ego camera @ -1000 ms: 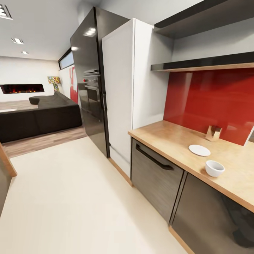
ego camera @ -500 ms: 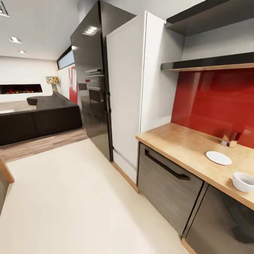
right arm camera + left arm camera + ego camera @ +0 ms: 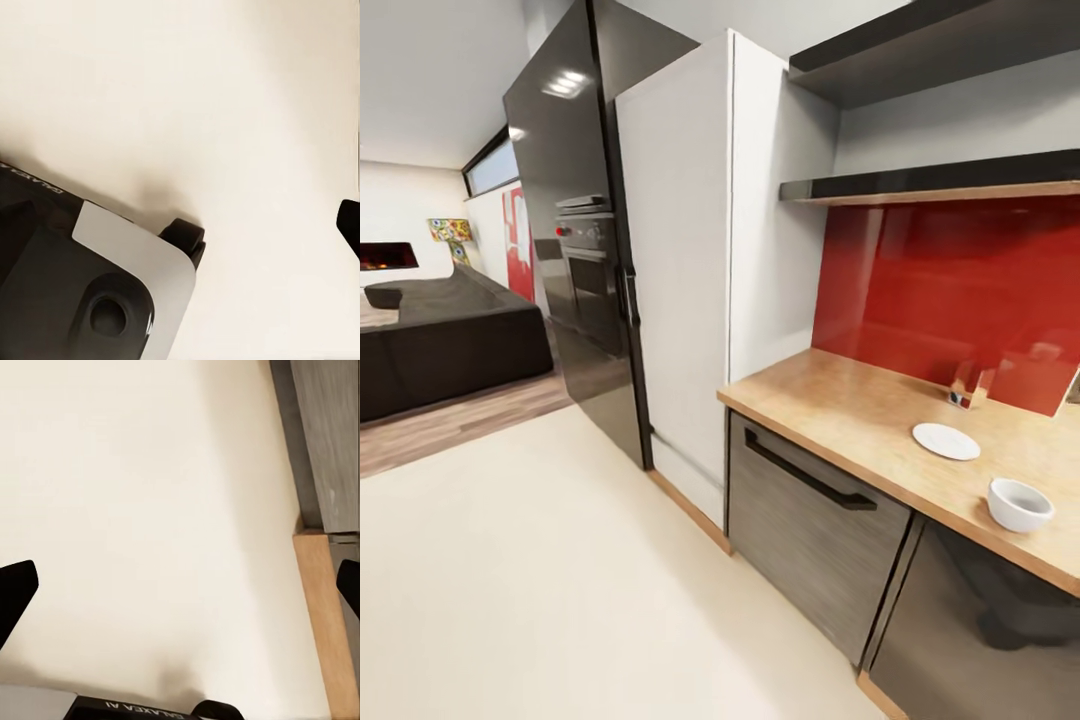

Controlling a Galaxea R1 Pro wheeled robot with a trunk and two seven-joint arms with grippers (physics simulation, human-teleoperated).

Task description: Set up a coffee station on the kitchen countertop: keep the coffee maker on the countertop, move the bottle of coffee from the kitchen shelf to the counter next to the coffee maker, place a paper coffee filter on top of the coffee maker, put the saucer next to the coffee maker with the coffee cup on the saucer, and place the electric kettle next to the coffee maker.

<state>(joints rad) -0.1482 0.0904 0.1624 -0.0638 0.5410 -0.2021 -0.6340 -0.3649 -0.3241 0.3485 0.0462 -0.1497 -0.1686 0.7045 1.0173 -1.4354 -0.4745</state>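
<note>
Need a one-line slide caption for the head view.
Saucer and cup sit apart on the countertop below a red backsplash.

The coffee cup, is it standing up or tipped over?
Standing up. The coffee cup rests on the kitchen countertop with its round opening facing up, apart from the saucer.

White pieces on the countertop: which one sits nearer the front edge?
The coffee cup, by the front edge of the kitchen countertop. The flat saucer lies farther back, toward the red backsplash, apart from it.

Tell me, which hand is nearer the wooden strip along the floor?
Left: the wooden strip lies beside the left hand; the right hand hangs over floor by the robot's base.
</note>
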